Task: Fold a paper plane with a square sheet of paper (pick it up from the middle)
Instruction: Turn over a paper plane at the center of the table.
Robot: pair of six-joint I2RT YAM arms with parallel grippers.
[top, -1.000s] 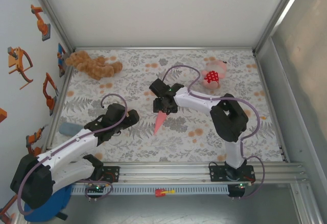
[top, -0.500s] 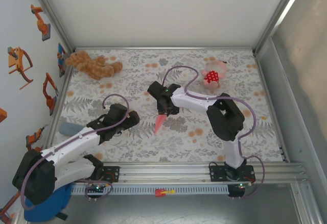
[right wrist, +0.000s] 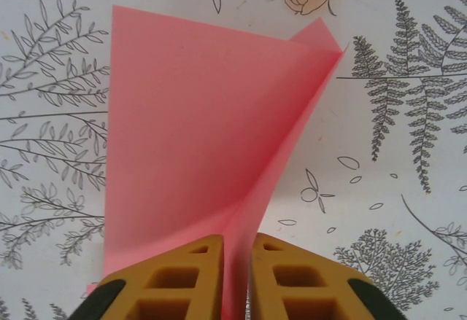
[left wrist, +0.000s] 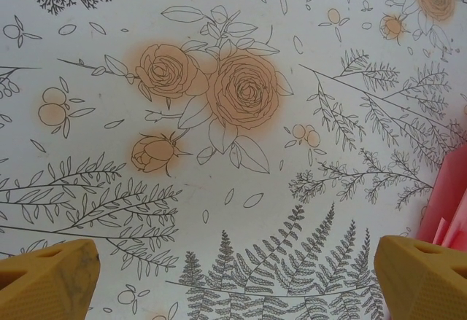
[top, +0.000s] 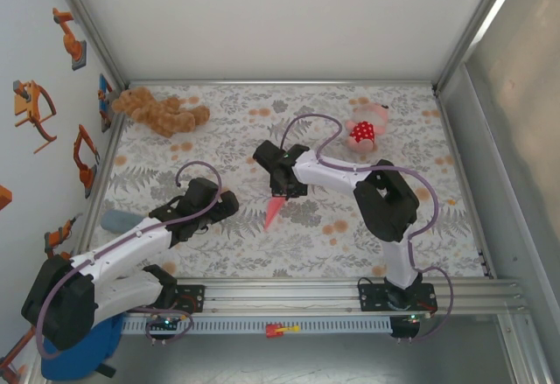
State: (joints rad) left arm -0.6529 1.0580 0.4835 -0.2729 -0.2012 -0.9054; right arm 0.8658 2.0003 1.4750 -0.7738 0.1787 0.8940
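At mid-table, right jaws have closed on the paper plane (right wrist: 197,138); left jaws stay wide.

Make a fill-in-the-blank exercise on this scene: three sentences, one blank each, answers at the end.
1. The right tool is shut on the paper, whose colour is ___.
2. The left tool hangs above the table with its jaws ___.
3. The brown plush lies in the far ___ corner of the table.

Missing words: pink; open; left.
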